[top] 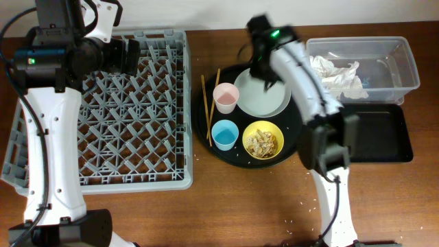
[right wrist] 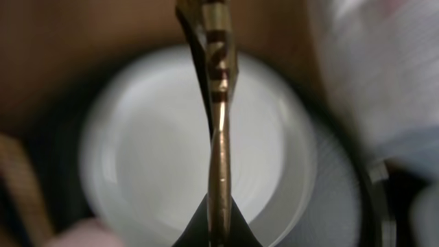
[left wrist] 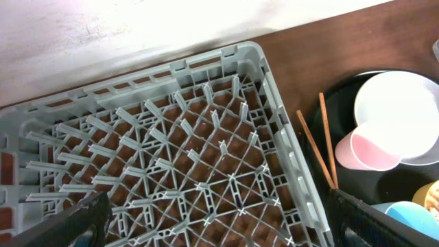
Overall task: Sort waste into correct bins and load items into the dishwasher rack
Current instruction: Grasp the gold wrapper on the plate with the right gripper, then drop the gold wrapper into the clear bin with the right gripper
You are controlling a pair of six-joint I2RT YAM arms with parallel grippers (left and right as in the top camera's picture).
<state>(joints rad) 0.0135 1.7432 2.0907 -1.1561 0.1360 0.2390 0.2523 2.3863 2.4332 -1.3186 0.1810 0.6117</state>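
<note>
Brown wooden table, white wall behind. The right gripper has its jaws pinched on the gold-brown wrapper over the plate, I'd guess for binning. The clear tub with napkins sits at 2 o'clock with a clear path. The left gripper gapes wide and empty above the rack at 9 o'clock.

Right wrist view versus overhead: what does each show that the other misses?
Only the right wrist: a gold-brown wrapper pinched edge-on in the shut right pincer. Only the overhead: the dishwasher rack, the clear tub holding napkins, the shallow black tray, the yellow bowl with scraps and the blue cup. Both: the pale plate below that pincer.
</note>
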